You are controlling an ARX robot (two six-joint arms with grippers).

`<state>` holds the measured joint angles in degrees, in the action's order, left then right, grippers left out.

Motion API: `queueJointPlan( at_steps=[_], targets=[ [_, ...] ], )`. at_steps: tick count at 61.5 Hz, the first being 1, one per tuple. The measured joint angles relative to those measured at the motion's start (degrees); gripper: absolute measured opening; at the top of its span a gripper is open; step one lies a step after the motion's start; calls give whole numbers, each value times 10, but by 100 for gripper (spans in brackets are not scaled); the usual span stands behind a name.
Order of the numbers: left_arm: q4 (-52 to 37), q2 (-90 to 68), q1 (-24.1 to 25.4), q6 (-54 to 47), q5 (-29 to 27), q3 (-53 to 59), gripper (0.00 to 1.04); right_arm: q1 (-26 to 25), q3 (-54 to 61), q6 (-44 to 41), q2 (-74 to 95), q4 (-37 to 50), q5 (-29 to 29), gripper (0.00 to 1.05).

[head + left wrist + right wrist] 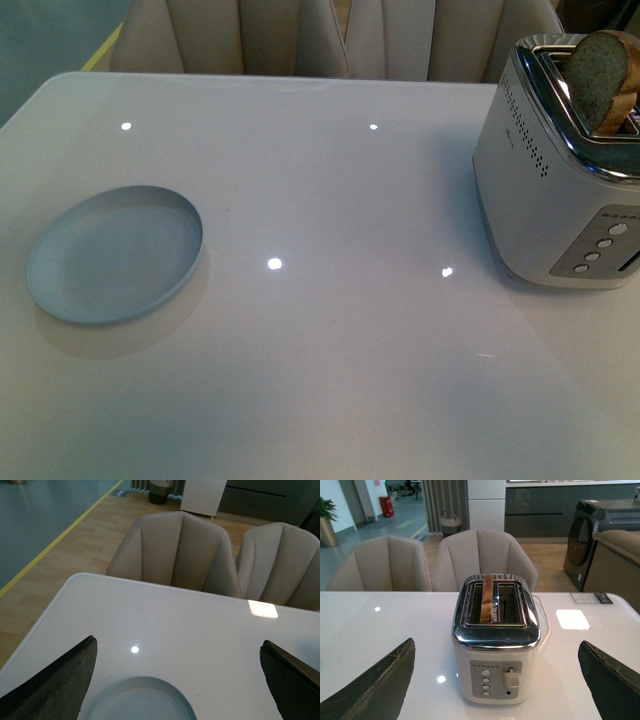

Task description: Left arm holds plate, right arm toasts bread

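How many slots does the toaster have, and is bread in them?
2. The toaster has two slots side by side on top. One holds the bread standing upright; the other slot is empty.

From the robot's body, the front camera looks steeply down on the white table (330,330). The left wrist camera sits back from the plate (142,702), at nine o'clock; the right faces the toaster (496,645), at two o'clock, nearby. All share the tabletop.

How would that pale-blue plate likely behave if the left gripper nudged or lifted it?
The plate looks thin and small, so probably light. It sits flat on a glossy white table, so a nudge would likely slide it rather than tip it. Its low upright rim offers a short pinch edge.
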<state>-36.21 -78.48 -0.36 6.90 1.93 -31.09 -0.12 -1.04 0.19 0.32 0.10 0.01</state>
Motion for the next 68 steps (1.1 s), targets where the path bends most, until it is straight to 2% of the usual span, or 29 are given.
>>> queueJointPlan(
  at_steps=[21, 50, 54, 58, 68],
  targets=[
    [38, 101, -23, 33, 10, 80, 98, 0, 0, 0, 0, 0, 0, 96],
    [35, 97, -23, 37, -4, 93, 97, 0, 0, 0, 0, 0, 0, 96],
    [-86, 78, -26, -2, -39, 127, 86, 0, 0, 0, 0, 0, 0, 96],
    [-170, 81, -10, -31, -23, 163, 73, 0, 0, 0, 0, 0, 0, 96],
    [-174, 144, 2, -56, -20, 210, 43, 0, 0, 0, 0, 0, 0, 96]
  ],
)
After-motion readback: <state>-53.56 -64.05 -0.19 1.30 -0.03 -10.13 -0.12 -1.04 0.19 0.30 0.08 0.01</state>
